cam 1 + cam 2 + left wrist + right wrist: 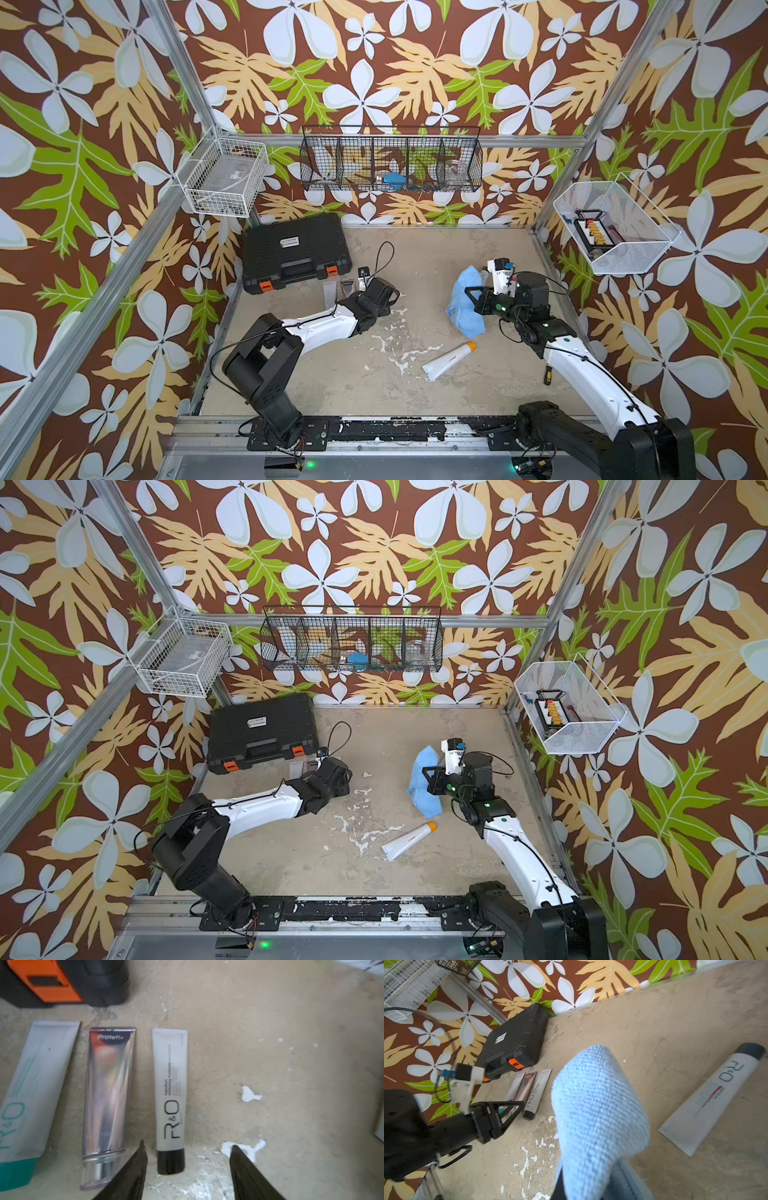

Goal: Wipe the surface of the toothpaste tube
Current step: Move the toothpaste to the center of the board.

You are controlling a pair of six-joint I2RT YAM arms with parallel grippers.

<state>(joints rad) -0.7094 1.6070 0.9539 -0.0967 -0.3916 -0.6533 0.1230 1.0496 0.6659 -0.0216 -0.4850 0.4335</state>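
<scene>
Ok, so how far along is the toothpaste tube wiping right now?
Probably done: three tubes lie in a row beside the black case, with the left gripper open over the black-capped tube. In hand: the right gripper clamps the blue cloth. Left: the orange-capped tube lies alone, untouched.

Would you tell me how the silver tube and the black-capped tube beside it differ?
The silver tube is mirror-shiny with a clear cap; the black-capped tube is matte white with black lettering. The silver tube is also wider and longer than the black-capped tube. Both lie flat on the table, side by side and parallel, with their caps pointing the same way.
</scene>
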